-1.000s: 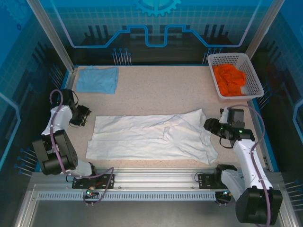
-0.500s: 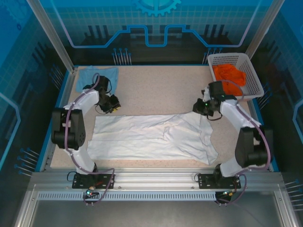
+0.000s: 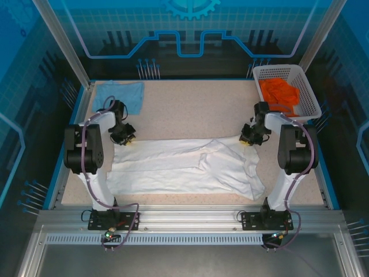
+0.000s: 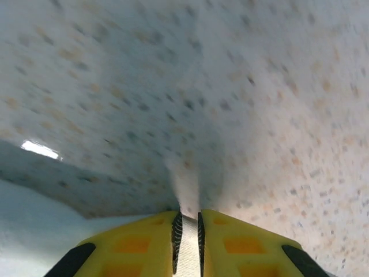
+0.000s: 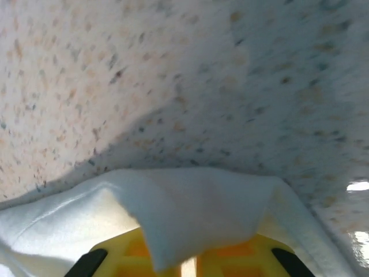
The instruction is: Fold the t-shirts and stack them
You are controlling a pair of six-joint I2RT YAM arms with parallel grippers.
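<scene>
Robot laboratory work cell. We see a speckled table point(image 3: 190, 109) enclosed by blue printed panels point(image 3: 190, 40) on metal posts point(image 3: 60, 43). A cabled left arm point(image 3: 86, 153) and right arm point(image 3: 295, 150) are bolted to an aluminium rail point(image 3: 184, 222) at its near edge. We read this as a purpose-built test enclosure.

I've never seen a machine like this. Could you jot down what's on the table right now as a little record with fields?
surface: table, speckled beige
centre: white t-shirt, lying lengthwise, partly folded
left grip: left end effector shut on its far left corner
right grip: right end effector shut on its far right corner
far left: light blue t-shirt, lying apart
far right: basket holding orange cloth
</scene>
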